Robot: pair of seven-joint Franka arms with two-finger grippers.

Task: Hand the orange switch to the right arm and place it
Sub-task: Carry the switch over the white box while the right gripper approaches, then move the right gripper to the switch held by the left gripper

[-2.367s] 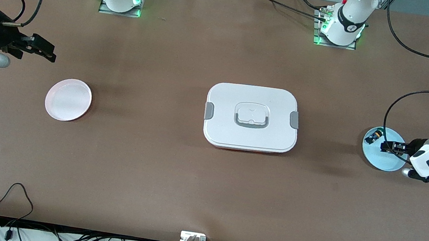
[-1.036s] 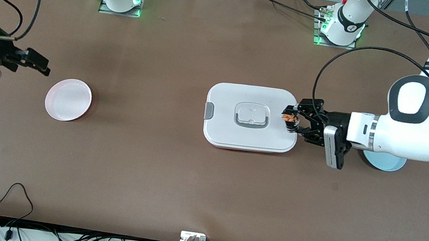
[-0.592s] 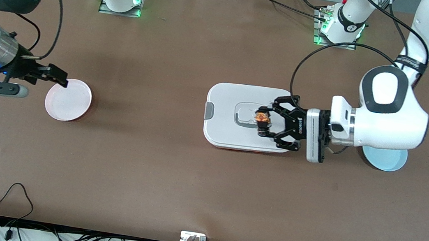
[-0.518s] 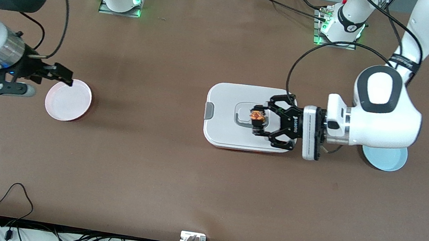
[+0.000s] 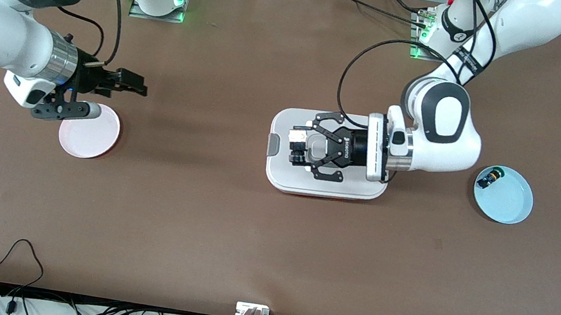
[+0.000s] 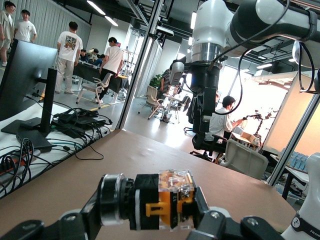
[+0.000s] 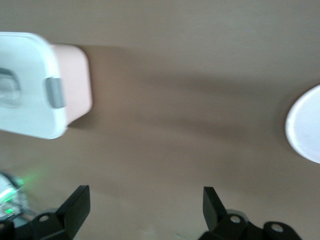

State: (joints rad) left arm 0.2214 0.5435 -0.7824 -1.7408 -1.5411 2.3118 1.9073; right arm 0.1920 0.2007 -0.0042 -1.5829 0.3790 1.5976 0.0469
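The left hand [image 5: 299, 149], black with linked fingers, is clamped on the orange switch [image 6: 160, 201], a small black-bodied push-button with an orange part and a clear block, gripped sideways between the fingers and carried in the air over the white rectangular lidded box [image 5: 278, 171] at the middle of the brown bench [image 5: 248, 240]. The right hand [image 5: 132, 88], black on a shiny silver wrist, hangs with its fingers spread apart and nothing between them, over the bench toward the right arm's end from the box, just beside the round pink plate [image 5: 90, 140]. Judging by this, pickup is done; the handover between hands and the placing remain. A round light-blue plate [image 5: 510, 206] toward the left arm's end from the box holds another small switch [image 5: 489, 178].
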